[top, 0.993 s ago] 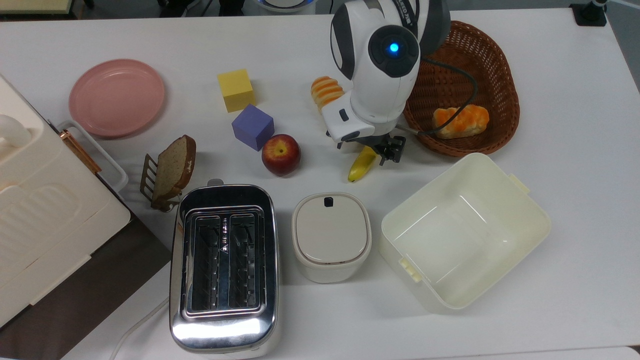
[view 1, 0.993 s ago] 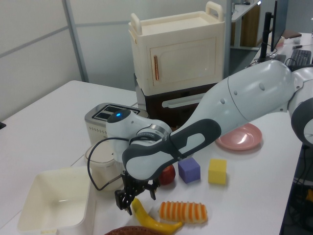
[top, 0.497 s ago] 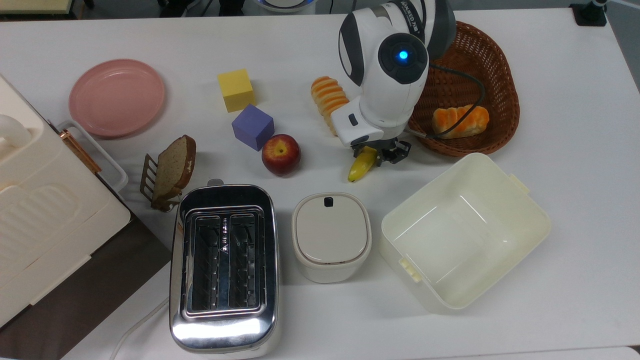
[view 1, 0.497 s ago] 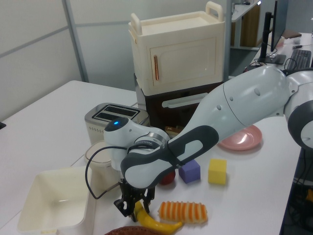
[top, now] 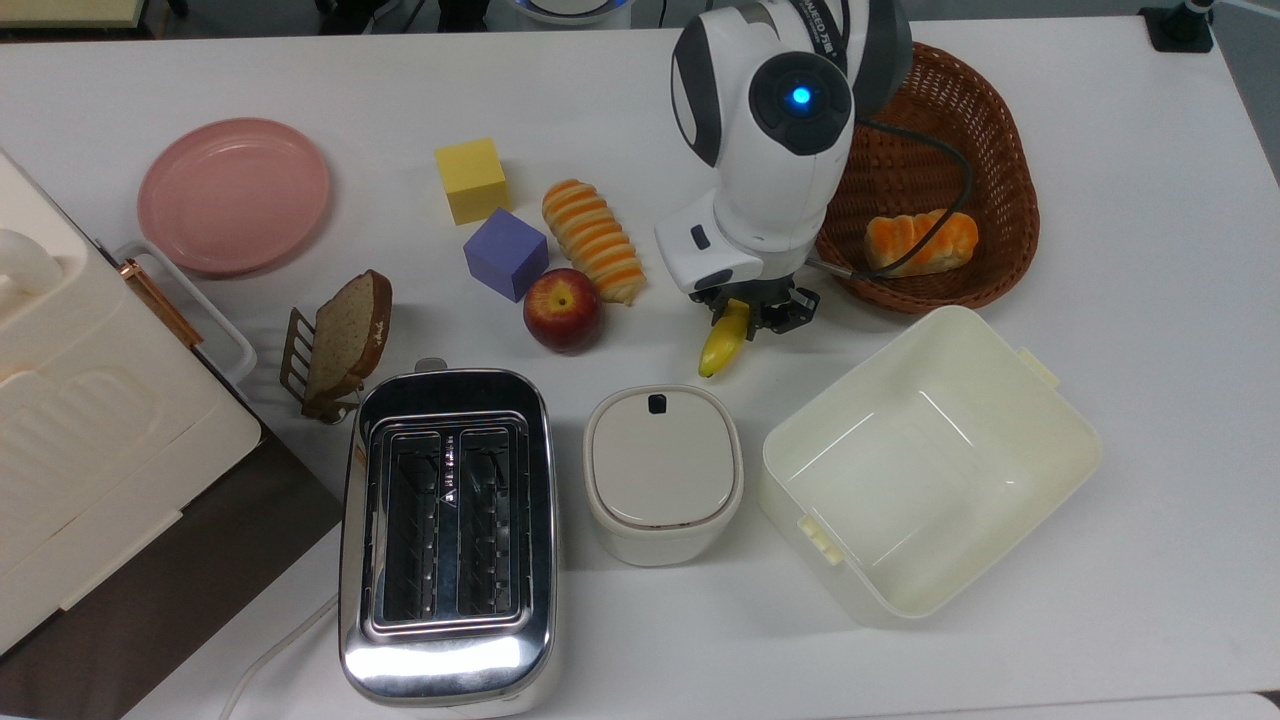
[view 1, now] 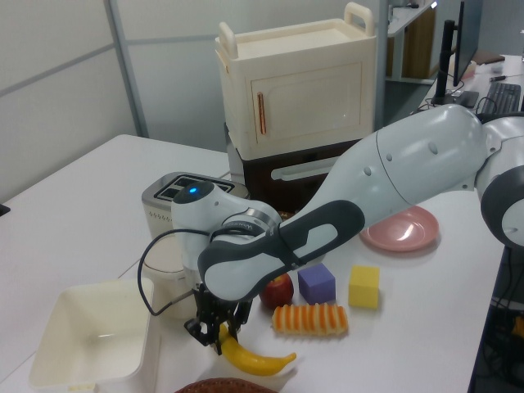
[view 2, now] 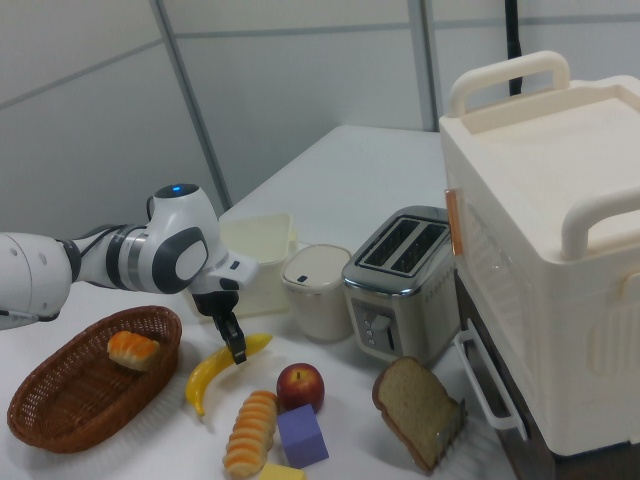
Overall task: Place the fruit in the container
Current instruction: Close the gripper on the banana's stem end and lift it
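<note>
- One banana [top: 722, 343], one apple [top: 562, 308], two striped rolls, two blocks; one cream box [top: 930, 460], one wicker basket [top: 940, 150], one lidded canister [top: 662, 472]
- Gripper [top: 745, 318] clamped on the banana's upper part; the banana sits between canister and basket, outside the box

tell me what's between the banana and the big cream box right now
Nothing. In the top view, only bare white table separates the banana, held in the gripper, from the cream box.

Grey panelled walls [view 2: 300, 90] behind a white table [top: 1150, 250], perhaps an office
</note>
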### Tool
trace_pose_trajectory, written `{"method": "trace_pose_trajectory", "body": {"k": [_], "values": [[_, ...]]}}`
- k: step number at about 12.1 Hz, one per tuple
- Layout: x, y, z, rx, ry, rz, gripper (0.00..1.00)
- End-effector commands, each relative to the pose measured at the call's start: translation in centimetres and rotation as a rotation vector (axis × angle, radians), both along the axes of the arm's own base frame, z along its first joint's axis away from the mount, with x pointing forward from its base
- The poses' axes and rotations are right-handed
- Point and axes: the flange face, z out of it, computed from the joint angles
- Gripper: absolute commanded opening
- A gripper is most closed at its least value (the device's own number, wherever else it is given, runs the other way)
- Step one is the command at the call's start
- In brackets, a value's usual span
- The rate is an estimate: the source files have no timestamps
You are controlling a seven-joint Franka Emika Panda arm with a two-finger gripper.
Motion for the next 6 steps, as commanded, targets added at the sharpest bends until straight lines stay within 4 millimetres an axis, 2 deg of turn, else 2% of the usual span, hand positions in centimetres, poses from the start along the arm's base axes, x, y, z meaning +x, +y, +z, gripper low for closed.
{"method": "trace_pose_trajectory", "body": {"k": [1,4,6], "values": [[-1.0,-1.0,4.0,-0.012,0.013,-0.013,0.13],[-1.1,-3.8,7.3,-0.010,0.009,-0.010,0.13],[-1.9,-4.2,10.1,-0.006,0.003,-0.013,0.14]]}}
